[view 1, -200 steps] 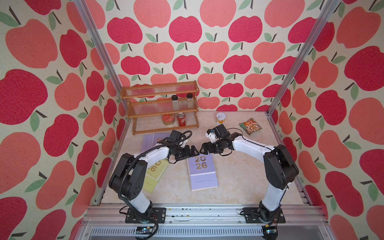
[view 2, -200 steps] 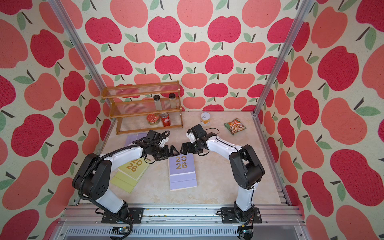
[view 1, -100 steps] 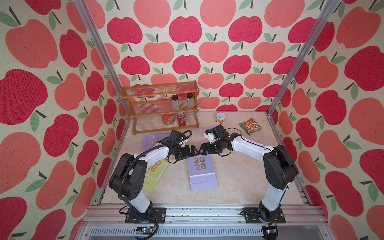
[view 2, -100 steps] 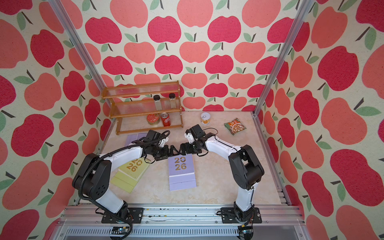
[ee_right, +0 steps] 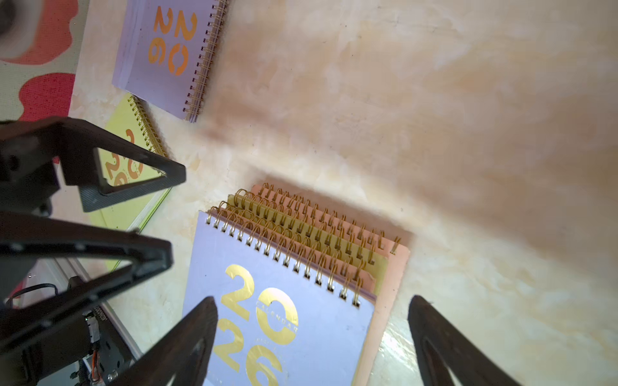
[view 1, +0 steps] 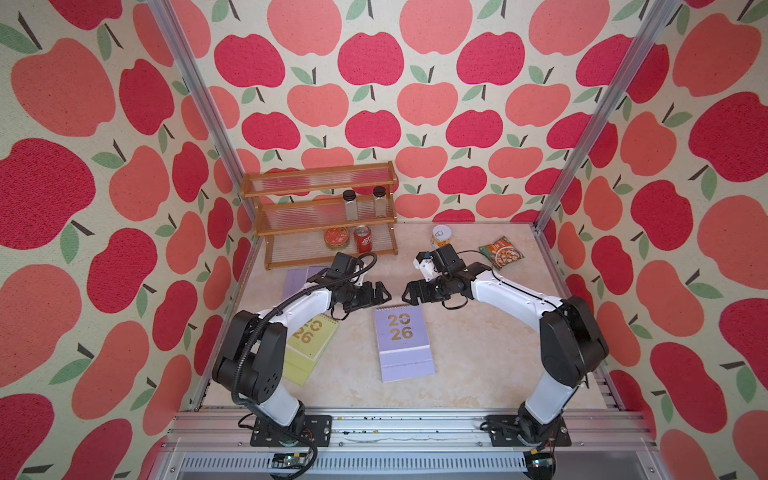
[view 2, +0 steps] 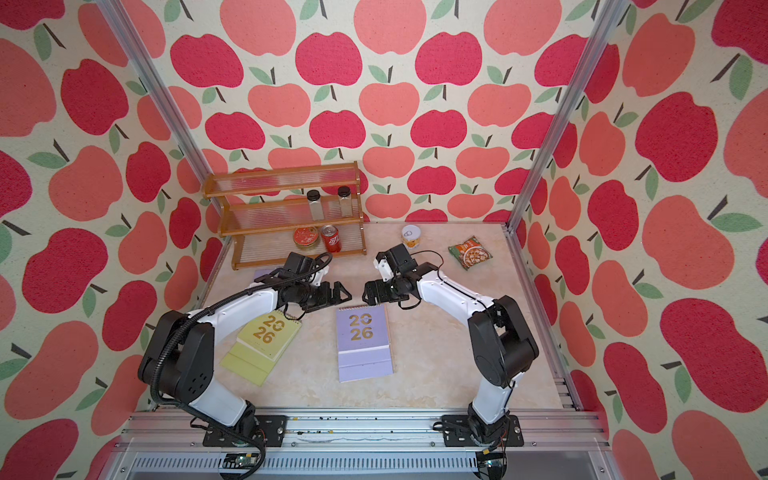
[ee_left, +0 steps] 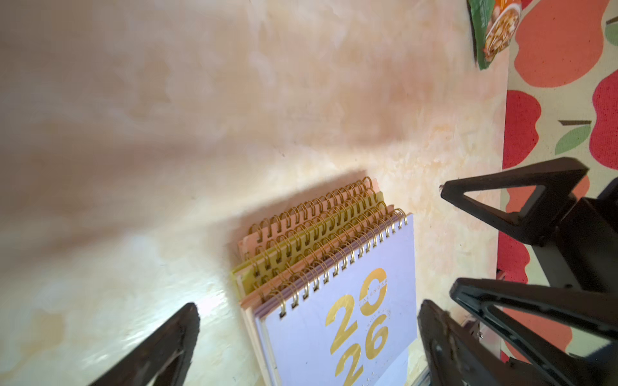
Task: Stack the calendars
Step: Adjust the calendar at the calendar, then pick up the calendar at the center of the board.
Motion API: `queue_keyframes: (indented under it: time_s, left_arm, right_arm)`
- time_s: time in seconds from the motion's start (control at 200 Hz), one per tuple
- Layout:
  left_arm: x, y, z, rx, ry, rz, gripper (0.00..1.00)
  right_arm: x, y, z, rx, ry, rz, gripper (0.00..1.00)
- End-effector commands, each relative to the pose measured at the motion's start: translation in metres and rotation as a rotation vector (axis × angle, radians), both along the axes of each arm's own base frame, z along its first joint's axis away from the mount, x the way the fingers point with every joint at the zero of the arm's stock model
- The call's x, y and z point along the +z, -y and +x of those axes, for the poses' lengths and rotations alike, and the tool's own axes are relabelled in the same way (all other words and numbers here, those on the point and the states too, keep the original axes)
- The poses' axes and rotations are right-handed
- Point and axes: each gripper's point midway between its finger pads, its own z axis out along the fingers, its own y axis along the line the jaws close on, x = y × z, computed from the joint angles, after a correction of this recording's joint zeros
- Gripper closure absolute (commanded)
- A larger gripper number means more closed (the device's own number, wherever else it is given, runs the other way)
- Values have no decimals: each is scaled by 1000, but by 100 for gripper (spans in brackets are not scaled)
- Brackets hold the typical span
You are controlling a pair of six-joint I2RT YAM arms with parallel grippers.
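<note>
A stack of calendars lies mid-table, its top one lilac (view 1: 401, 332) (view 2: 363, 336) with gold numerals. In the wrist views pink and yellow-green calendars show under the lilac one (ee_left: 334, 317) (ee_right: 284, 317), with their spirals staggered. A single yellow-green calendar (view 1: 309, 340) (ee_right: 120, 127) lies to the left under my left arm. Another lilac calendar (view 1: 297, 280) (ee_right: 160, 56) lies near the rack. My left gripper (view 1: 384, 291) (ee_left: 307, 341) and right gripper (view 1: 409, 293) (ee_right: 311, 334) face each other, tips apart, just above the stack's spiral end. Both are open and hold nothing.
A wooden rack (view 1: 324, 216) at the back left holds two jars, a red can and a flat tin. A small can (view 1: 440, 235) and a green snack packet (view 1: 500, 252) (ee_left: 495, 30) lie at the back right. Apple-patterned walls close in three sides.
Both grippers have drawn back a little from over the stack's numerals toward its spiral end, and their tips have parted again. The stack's top calendar is now fully uncovered.
</note>
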Motion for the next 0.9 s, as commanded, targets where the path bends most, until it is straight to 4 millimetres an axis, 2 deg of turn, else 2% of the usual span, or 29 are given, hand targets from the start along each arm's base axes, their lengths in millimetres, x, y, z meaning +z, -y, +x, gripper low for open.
queue_keyframes:
  time_s: [0.0,0.085,0.175,0.28,0.41,0.54,0.625,0.895]
  left_arm:
    - [31,-37,15,60,97,89,0]
    - [41,-72,26,140,123,142,0]
    - [43,-113,34,234,122,208,0]
    - [36,-154,37,352,71,231,0]
    - [19,-194,33,476,15,262,0]
    - [-3,-219,30,549,-42,264,0]
    - [-16,-227,33,564,-75,277,0]
    - [-40,-255,43,627,-128,299,0]
  right_arm:
    - [21,-5,18,7,65,-2,8]
    - [27,-20,33,14,83,16,9]
    - [33,-36,50,14,103,29,9]
    - [34,-60,63,36,104,47,9]
    - [30,-88,71,74,104,52,9]
    - [22,-110,73,112,87,62,9]
    - [16,-123,72,139,63,70,10]
    - [1,-157,60,205,9,92,10]
